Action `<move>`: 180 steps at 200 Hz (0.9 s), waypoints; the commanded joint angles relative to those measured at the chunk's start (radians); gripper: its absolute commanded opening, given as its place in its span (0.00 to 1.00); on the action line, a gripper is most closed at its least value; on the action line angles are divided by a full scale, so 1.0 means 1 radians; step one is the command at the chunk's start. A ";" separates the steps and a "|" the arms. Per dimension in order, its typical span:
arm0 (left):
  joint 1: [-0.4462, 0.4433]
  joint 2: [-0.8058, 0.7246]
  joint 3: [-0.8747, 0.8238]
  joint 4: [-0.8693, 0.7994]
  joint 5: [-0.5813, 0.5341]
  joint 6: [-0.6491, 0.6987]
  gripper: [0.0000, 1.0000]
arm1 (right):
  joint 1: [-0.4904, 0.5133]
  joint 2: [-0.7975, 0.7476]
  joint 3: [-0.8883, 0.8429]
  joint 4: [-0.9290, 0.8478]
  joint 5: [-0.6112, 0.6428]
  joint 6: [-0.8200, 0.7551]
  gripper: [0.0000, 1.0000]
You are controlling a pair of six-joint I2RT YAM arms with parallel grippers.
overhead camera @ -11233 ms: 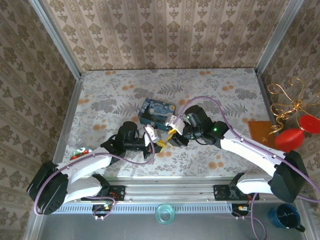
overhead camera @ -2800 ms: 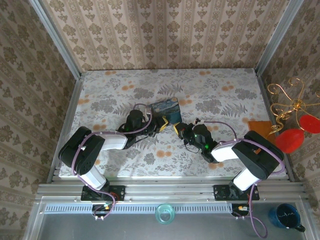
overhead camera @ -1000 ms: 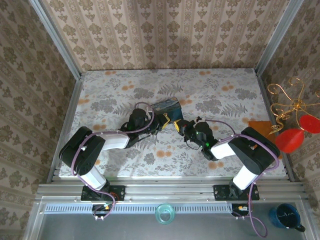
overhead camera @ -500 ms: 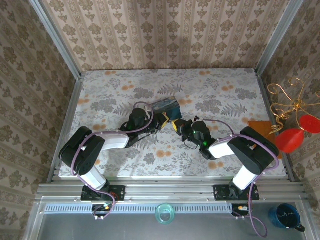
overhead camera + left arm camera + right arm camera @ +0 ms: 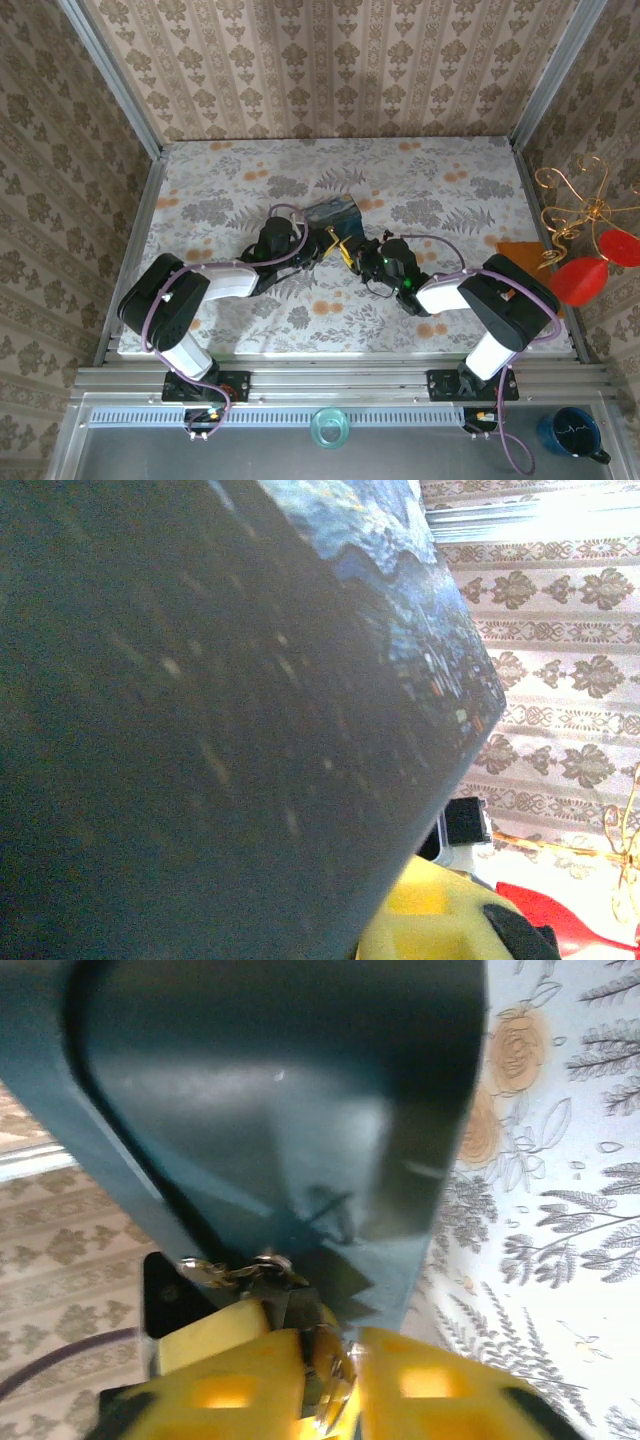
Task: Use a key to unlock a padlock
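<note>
where it touches the blue box [image 5: 280, 1110], tiny dark padlock [image 5: 292, 1302], silvery shackle [image 5: 268, 1261]

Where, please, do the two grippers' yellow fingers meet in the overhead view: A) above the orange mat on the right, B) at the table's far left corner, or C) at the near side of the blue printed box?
C: the left gripper and the right gripper face each other right at the near side of the blue printed box.

A blue painted box [image 5: 331, 212] sits on the floral tablecloth [image 5: 200, 190], a blue mug [image 5: 570, 433] well apart.
</note>
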 commanded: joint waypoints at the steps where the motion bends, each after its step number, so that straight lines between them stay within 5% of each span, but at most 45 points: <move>1: 0.005 -0.062 0.035 -0.075 0.080 0.130 0.00 | -0.015 -0.082 0.068 -0.153 -0.117 -0.187 0.43; 58: 0.097 -0.056 0.024 -0.183 0.089 0.217 0.00 | -0.112 -0.154 0.145 -0.450 -0.293 -0.655 0.49; 106: 0.118 -0.110 0.026 -0.293 0.086 0.270 0.00 | 0.083 -0.310 0.183 -0.681 -0.009 -1.312 0.44; 140: 0.118 -0.158 0.019 -0.347 0.094 0.282 0.00 | 0.158 -0.318 0.063 -0.435 0.043 -1.619 0.45; 180: 0.123 -0.209 -0.007 -0.380 0.107 0.289 0.00 | 0.199 -0.226 0.089 -0.400 0.085 -1.855 0.45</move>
